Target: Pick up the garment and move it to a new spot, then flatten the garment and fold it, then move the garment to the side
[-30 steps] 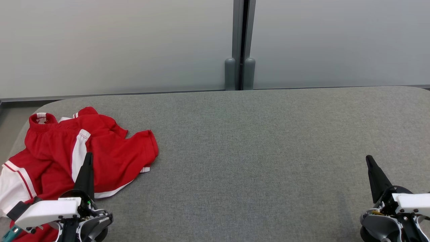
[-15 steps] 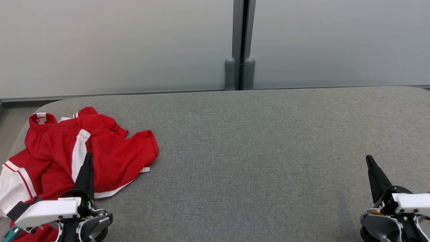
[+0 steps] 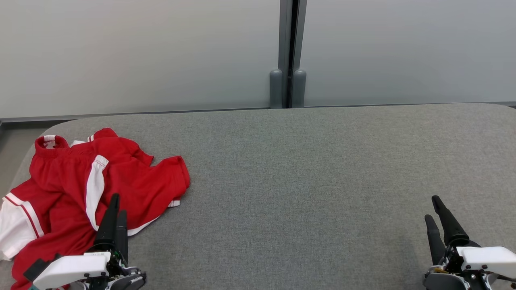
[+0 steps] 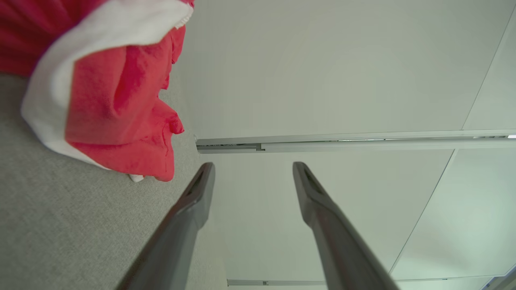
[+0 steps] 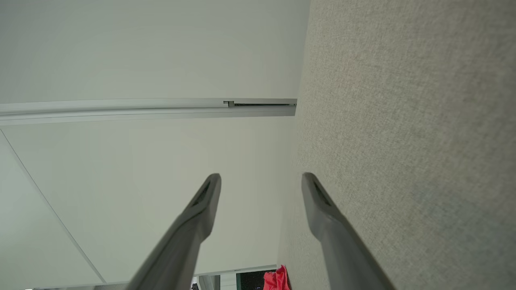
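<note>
Garment (image 3: pixel 92 181): red with white trim, crumpled in a heap at the left edge of the desk (image 3: pixel 306 169), from the far left corner toward the near edge; not flattened, not folded
Left claw (image 3: pixel 118 204): wide, empty, over the heap's near right hem; contact with the cloth cannot be told
Right claw (image 3: pixel 431 208): wide, empty, by the near right corner, well apart from the garment
Step in hand: judged as the first pick-up, not yet done
Risk 1: closing on one loose layer or the hem; cloth slips out on the lift
Risk 2: closing on several bunched layers; heap travels as a ball, flattening gets harder
Risk 3: garment lies at the left edge; a sideways drag may pull it off the desk
Risk 4: tips pressed into the desk cover; cover pinched with the cloth
</note>
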### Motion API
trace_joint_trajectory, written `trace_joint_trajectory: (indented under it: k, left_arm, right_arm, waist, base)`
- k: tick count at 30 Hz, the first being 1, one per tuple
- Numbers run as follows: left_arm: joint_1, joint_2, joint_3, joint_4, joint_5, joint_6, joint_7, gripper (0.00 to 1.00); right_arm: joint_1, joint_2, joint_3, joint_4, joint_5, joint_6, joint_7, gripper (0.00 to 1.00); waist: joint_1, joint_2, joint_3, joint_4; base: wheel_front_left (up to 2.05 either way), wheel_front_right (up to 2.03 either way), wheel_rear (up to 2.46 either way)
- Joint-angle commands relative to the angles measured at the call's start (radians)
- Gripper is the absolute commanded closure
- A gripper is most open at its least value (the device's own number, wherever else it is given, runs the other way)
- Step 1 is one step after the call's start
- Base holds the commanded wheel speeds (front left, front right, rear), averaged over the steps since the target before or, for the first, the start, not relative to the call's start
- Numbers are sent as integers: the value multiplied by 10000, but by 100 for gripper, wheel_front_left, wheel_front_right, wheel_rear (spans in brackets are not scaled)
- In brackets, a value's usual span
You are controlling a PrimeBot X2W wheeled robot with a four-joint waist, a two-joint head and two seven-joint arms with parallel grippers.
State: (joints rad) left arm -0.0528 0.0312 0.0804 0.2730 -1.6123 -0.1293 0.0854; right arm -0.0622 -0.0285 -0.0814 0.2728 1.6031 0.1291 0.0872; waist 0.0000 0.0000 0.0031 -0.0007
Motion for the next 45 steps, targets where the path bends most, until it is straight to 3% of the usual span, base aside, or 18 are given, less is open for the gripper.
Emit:
trace_joint_trajectory:
  k: [1, 16, 18, 32, 45]
  left_arm:
    - [-183, 90, -102, -257, 59, -3, -132, 0]
    - [-21, 118, -439, -404, 2272, 284, -770, 0]
    - [24, 124, -579, -351, 2964, 375, -894, 0]
    - [113, 299, -908, -453, 6193, 741, -1390, 0]
    - [366, 300, -946, -431, 8342, 672, -1855, 0]
  right_arm:
    - [-175, -92, 103, -243, -255, 13, -149, 0]
    - [-153, -172, 599, -669, -3384, 14, -789, 0]
    - [-152, -245, 719, -789, -4233, 15, -916, 0]
    - [-89, -396, 1076, -1057, -7345, 16, -1412, 0]
    - [32, -453, 1307, -1101, -9447, 18, -1879, 0]
  waist:
    - [0, 0, -1, -3]
    - [0, 0, -19, 12]
    - [0, 0, -24, 34]
    - [0, 0, -30, 97]
    - [0, 0, -60, 124]
  base:
    - [0, 0, 0]
    - [0, 0, 0]
    - [0, 0, 0]
    - [0, 0, 0]
    - [0, 0, 0]
